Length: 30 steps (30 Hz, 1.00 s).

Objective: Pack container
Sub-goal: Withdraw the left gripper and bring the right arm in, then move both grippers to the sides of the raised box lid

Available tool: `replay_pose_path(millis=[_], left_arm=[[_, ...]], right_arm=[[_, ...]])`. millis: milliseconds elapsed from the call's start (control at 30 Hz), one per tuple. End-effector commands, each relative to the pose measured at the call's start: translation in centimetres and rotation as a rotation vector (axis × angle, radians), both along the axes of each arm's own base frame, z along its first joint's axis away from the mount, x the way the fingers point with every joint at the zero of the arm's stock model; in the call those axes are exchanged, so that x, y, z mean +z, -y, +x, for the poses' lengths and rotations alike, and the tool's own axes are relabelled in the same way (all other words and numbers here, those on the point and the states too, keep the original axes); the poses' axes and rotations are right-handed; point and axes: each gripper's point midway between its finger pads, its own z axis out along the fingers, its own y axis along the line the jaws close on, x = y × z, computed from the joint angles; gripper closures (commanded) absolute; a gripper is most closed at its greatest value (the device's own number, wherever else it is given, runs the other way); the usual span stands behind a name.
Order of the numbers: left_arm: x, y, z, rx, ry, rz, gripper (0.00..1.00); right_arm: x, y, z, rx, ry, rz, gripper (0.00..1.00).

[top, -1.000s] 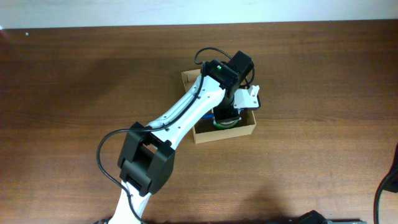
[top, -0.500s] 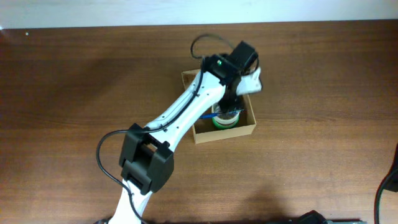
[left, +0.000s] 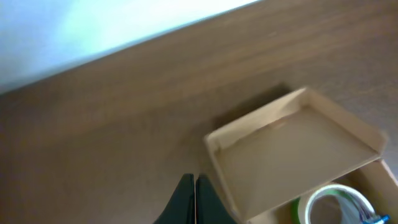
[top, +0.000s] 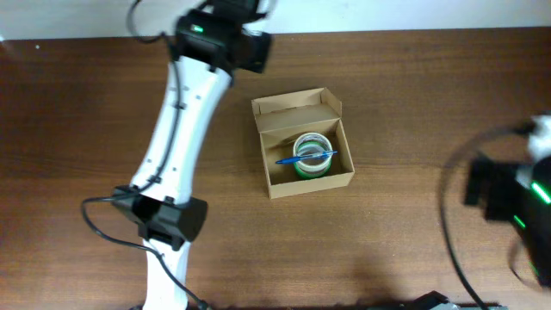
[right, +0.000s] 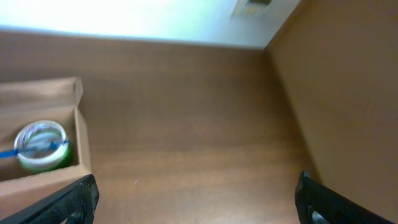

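Near the centre of the counter (top: 413,95), the container (top: 312,183) stood with its flap lid (top: 297,114) open toward the far edge. A green-and-white tape roll (top: 312,155) sat inside it, with a blue pen (top: 306,158) lying across the roll. The left pincer (left: 195,198) hung over bare wood near a corner of the lid, its two dark fingertips pressed together with nothing between them. The right pincer (right: 196,198) hung well to the right of the container, its fingers (right: 78,198) spread wide apart and empty.
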Motion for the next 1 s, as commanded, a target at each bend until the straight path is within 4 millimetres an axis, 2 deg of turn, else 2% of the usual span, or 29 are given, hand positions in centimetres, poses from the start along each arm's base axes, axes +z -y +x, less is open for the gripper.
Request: replay_pose_path(millis=[0, 33, 100, 133, 200, 267, 367, 467, 567, 767, 967], left_arm=[[0.2, -0.3, -0.9, 0.063, -0.078, -0.176, 0.98], [0.0, -0.8, -1.0, 0.073, -0.092, -0.177, 0.98], [-0.3, -2.1, -1.2, 0.1, -0.113, -0.163, 0.98], [-0.5, -2.7, -1.4, 0.112, -0.125, -0.157, 0.98], [-0.8, -3.6, -1.7, 0.131, -0.149, -0.149, 0.98], [-1.2, -4.6, -2.0, 0.154, -0.17, -0.135, 0.98], [-1.9, -5.9, -2.2, 0.182, -0.199, -0.12, 0.98], [-3.2, -7.2, -2.2, 0.217, -0.23, -0.089, 0.98], [-5.5, -8.2, -2.3, 0.239, -0.287, -0.074, 0.98], [-12.0, -9.0, -3.4, 0.262, -0.438, -0.056, 0.98], [-17.9, -8.0, -5.1, 0.245, -0.556, -0.094, 0.98]], right_arm=[[-3.3, -1.8, 3.0, 0.006, -0.154, 0.078, 0.01], [-4.3, -1.9, 3.9, -0.006, -0.201, 0.109, 0.01], [-6.8, -2.1, 5.8, -0.009, -0.309, 0.189, 0.18], [-8.2, -2.2, 6.9, -0.003, -0.371, 0.248, 0.41], [-10.5, -2.2, 8.6, 0.007, -0.465, 0.361, 0.77], [-12.7, -2.1, 10.3, 0.018, -0.544, 0.47, 0.96], [-16.1, -1.0, 12.5, -0.031, -0.644, 0.604, 0.96], [-19.3, 0.0, 13.9, -0.079, -0.733, 0.643, 0.96], [-22.2, -0.2, 14.8, -0.063, -0.82, 0.659, 0.96], [-26.3, -1.0, 15.9, -0.062, -0.941, 0.715, 0.96], [-29.0, -1.3, 16.1, -0.057, -1.021, 0.736, 0.96]])
